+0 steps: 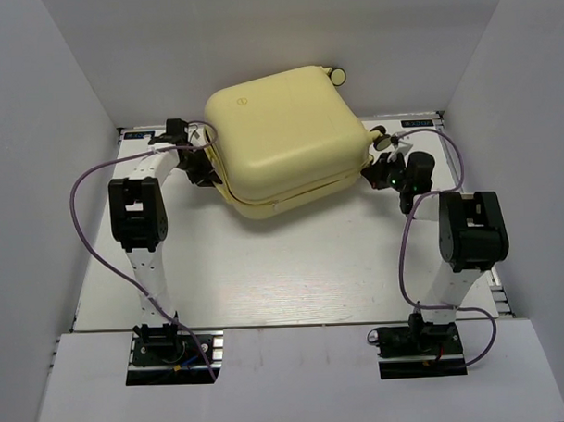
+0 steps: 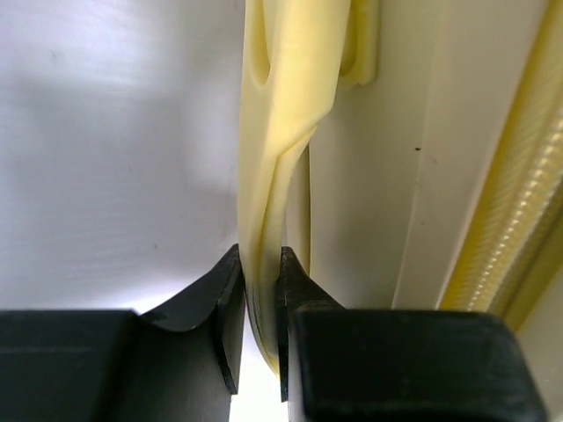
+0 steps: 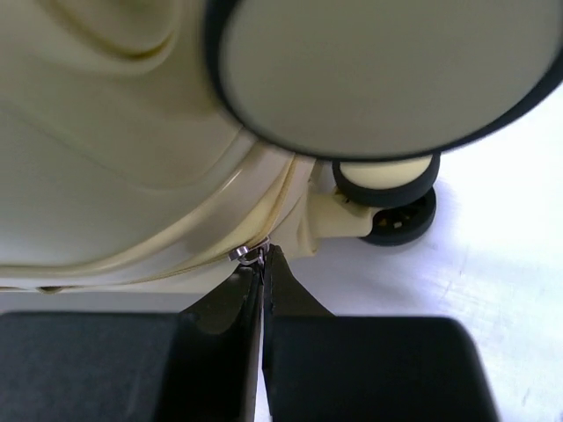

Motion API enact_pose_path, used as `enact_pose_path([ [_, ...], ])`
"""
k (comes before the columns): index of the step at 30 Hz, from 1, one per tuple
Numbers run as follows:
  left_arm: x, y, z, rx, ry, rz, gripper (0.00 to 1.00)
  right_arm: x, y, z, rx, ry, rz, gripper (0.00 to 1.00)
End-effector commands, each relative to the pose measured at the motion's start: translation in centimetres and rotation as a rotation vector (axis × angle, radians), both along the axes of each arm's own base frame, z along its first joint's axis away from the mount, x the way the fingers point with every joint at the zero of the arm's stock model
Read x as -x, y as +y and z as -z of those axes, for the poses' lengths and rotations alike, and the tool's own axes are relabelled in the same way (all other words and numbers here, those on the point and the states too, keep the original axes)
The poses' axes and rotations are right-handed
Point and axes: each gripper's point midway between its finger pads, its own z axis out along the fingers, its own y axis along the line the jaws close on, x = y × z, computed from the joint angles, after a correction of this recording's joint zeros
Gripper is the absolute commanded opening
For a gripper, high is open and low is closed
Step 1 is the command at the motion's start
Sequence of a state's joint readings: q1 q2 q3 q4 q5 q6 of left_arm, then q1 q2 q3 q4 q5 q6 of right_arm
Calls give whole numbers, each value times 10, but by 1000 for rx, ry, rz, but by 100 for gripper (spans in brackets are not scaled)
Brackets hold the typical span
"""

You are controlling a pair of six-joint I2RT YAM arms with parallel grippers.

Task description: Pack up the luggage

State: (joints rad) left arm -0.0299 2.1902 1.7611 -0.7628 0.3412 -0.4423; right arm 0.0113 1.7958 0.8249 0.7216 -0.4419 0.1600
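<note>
White surface [image 1: 293,275], white walls: you have the large pale yellow hard-shell suitcase [image 1: 289,137] lying closed towards 12 o'clock. Your left pincer [image 2: 260,257], at its 9 o'clock side, is grasping a thin pale yellow strap [image 2: 268,176]. Your right pincer [image 3: 262,259], at 3 o'clock, is clenched, with its tips against a small silver zip pull [image 3: 246,253]. The seam runs from there towards 7 o'clock. Judged nearer: your right arm.

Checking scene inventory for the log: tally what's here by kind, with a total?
luggage: 1
robot hands: 2 (left hand, right hand)
purple cables: 2 (left cable, right cable)
Total: 5
</note>
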Motion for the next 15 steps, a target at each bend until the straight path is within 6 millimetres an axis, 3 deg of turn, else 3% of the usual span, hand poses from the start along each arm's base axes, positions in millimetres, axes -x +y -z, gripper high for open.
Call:
enact_pose_path([
  [1, 0, 114, 33, -272, 66, -153, 0, -64, -100, -47, 18, -177, 317, 0],
  [3, -1, 119, 33, -284, 66, -159, 0, -73, -103, -36, -4, -153, 325, 0],
  [7, 4, 126, 35, -287, 88, -172, 0, -93, -109, -41, -98, -166, 311, 0],
  [10, 7, 126, 36, -288, 100, -172, 0, -99, -95, -31, -169, -130, 201, 0],
  [11, 8, 128, 36, -290, 104, -180, 0, -104, -99, -37, -183, -141, 189, 0],
  [13, 11, 126, 35, -284, 106, -185, 0, -106, -96, -26, -227, -104, 150, 0],
  [15, 13, 125, 35, -279, 114, -193, 0, -110, -98, -28, -257, -94, 121, 0],
])
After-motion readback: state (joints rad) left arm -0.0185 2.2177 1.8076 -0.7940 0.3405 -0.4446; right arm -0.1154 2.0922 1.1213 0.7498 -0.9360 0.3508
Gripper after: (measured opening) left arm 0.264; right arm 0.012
